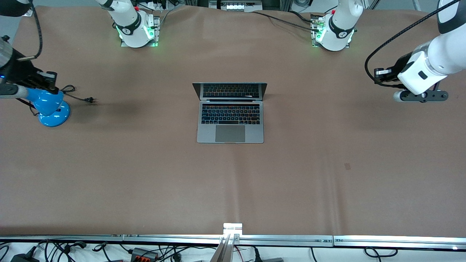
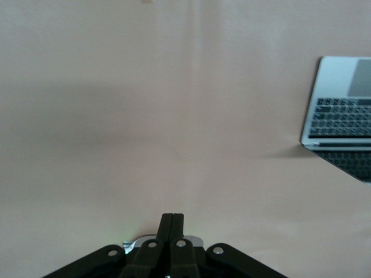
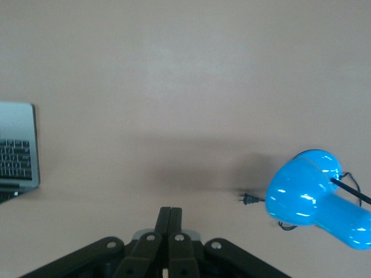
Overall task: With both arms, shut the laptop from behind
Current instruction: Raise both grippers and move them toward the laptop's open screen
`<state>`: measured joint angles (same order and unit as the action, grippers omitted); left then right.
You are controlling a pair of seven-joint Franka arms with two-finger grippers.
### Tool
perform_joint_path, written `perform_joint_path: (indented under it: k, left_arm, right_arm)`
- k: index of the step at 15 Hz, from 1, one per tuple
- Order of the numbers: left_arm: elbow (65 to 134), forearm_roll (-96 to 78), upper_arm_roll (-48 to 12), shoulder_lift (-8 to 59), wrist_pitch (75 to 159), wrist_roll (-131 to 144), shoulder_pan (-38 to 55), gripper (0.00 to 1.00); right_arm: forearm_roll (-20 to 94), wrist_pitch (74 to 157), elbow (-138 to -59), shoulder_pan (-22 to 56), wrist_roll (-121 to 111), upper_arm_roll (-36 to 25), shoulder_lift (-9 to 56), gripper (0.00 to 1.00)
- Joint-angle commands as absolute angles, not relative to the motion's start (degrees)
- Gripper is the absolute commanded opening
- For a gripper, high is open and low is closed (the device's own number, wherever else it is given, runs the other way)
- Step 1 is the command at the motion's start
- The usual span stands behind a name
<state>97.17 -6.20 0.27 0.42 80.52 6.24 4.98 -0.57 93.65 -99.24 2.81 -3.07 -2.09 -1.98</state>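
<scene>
The silver-grey laptop (image 1: 230, 123) lies open at the middle of the table, its dark screen (image 1: 230, 91) upright on the side toward the robots' bases. It also shows at the edge of the left wrist view (image 2: 339, 110) and of the right wrist view (image 3: 17, 145). My left gripper (image 2: 172, 217) is shut and empty. Its white hand (image 1: 418, 74) hangs over bare table at the left arm's end, well away from the laptop. My right gripper (image 3: 170, 210) is shut and empty. Its dark hand (image 1: 22, 74) hangs over the right arm's end of the table, above a blue lamp.
A blue lamp (image 1: 51, 107) stands at the right arm's end of the table, and also shows in the right wrist view (image 3: 316, 197). Its black cord and plug (image 1: 89, 99) lie toward the laptop. A metal rail (image 1: 233, 238) runs along the table edge nearest the front camera.
</scene>
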Motion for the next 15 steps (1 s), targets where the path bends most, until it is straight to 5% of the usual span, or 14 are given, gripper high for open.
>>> perform_joint_path:
  k: [1,4,11,15]
  left_arm:
    - [98.2,-7.5,-2.5,-0.2,79.6,6.3,5.5,0.01]
    - [102.4,-12.8,-7.7,0.5,81.4,7.3,5.6,0.01]
    - [120.6,-23.1,-27.3,-0.4,102.3,18.2,5.5,0.01]
    - [122.1,-24.0,-33.0,5.3,112.5,22.5,5.7,0.01]
  right_arm:
    - [1.2,91.7,-101.0,7.7,-3.7,-2.2,0.2,0.0]
    - [2.5,90.6,-101.9,14.6,-2.6,-2.2,3.2,0.0]
    - [21.6,92.9,-110.0,24.8,-2.5,-2.2,4.3,0.0]
    - [23.9,98.1,-117.4,32.1,-1.5,-2.2,3.7,0.0]
